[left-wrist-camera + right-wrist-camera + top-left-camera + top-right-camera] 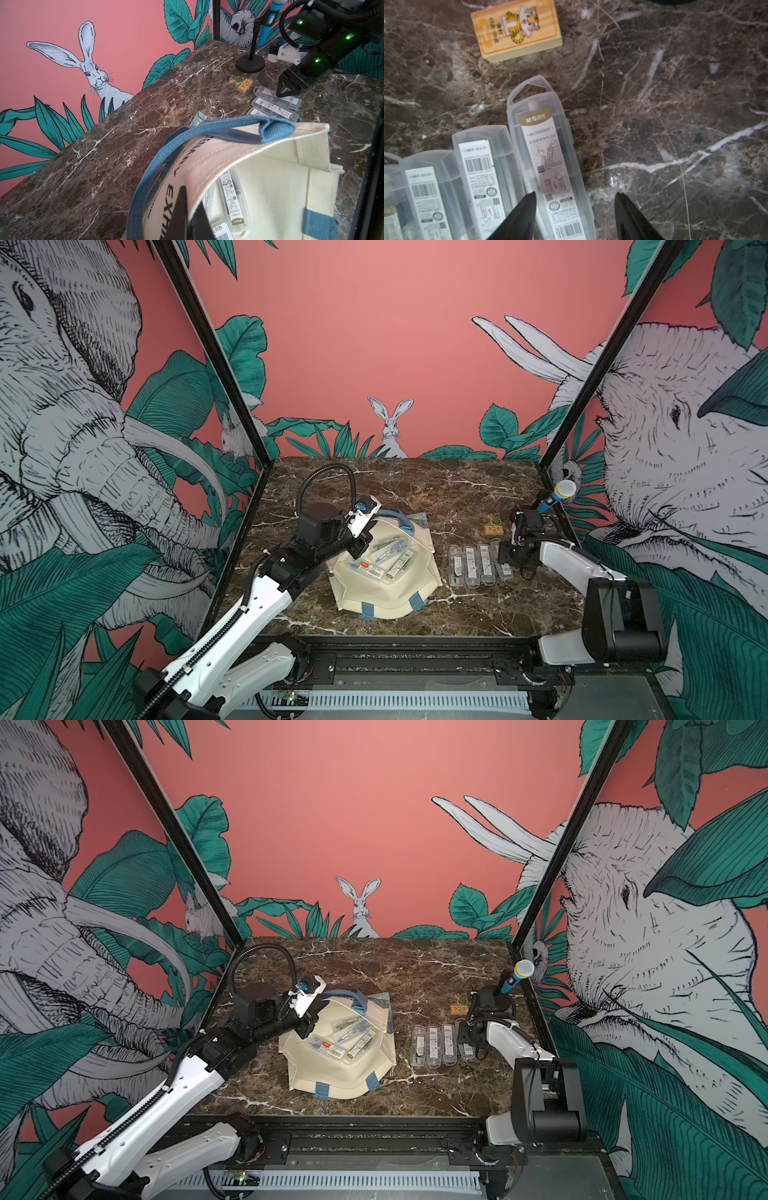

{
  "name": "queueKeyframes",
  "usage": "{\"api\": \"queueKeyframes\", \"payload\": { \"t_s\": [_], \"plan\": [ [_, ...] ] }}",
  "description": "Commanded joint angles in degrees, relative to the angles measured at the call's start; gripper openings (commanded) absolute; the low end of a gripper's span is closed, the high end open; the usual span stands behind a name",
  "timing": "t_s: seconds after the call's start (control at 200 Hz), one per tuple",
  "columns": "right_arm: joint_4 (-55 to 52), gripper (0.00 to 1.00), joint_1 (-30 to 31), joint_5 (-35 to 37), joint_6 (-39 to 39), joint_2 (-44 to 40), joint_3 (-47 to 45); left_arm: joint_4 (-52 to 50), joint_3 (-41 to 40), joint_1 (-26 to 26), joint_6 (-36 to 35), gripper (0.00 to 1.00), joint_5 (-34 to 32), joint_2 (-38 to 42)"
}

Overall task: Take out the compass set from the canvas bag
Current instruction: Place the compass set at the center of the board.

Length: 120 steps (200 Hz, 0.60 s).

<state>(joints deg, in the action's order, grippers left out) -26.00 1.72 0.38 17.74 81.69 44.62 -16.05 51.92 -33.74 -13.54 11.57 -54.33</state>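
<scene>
my left gripper (360,546): pinched on the canvas bag (386,601) rim, mid-counter (415,489), holding its mouth agape | my right gripper (575,196): jaws wide astride a compass set (542,145), ending the row (471,568) near the counter's right edge, about to close | more sets (388,562) lie inside the bag

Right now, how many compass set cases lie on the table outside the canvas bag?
4, in one row beside the canvas bag: nearest case, second case, third case, and the farthest case, under the open right hand. More lie inside the bag, partly hidden.
</scene>
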Motion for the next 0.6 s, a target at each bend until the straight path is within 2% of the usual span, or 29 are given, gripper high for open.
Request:
{"api": "queueKeyframes", "payload": {
  "t_s": [0.0, 0.14, 0.21, 0.335, 0.425, 0.48, 0.52, 0.595],
  "plan": [
    [1.6, 0.63, 0.0, -1.8, 1.5, 0.5, -0.3, 2.9, 0.3, -0.1, -0.3, 0.00, 0.9, 0.8],
    [0.2, 0.61, 0.1, -4.2, 0.1, -1.1, 0.8, 3.0, 0.4, -0.1, -0.2, 0.00, 1.1, 0.8],
    [-1.5, 0.59, 0.9, -6.5, -1.6, -5.5, 1.0, 2.9, 0.5, -0.2, -0.2, 0.00, 1.3, 0.8],
    [-5.1, 0.58, 5.7, -7.2, -5.4, -15.4, 1.3, 2.4, 1.1, -0.2, -0.3, 0.00, 2.2, 0.6],
    [-5.1, 0.57, 11.6, -8.8, -7.7, -22.6, 1.5, 1.8, 1.8, -0.2, -0.1, 0.00, 2.9, 0.5],
    [-5.2, 0.57, 17.2, -7.9, -10.2, -26.0, 2.4, 1.8, 2.0, -0.2, 0.2, 0.00, 2.8, 0.4],
    [-6.1, 0.57, 21.3, -7.4, -12.5, -27.6, 3.8, 1.7, 2.0, -0.2, 0.3, 0.00, 2.7, 0.4],
    [-6.3, 0.57, 27.5, -10.7, -15.3, -29.3, 6.2, 1.8, 2.0, -0.2, 0.5, 0.00, 2.7, 0.4]
  ]
}}
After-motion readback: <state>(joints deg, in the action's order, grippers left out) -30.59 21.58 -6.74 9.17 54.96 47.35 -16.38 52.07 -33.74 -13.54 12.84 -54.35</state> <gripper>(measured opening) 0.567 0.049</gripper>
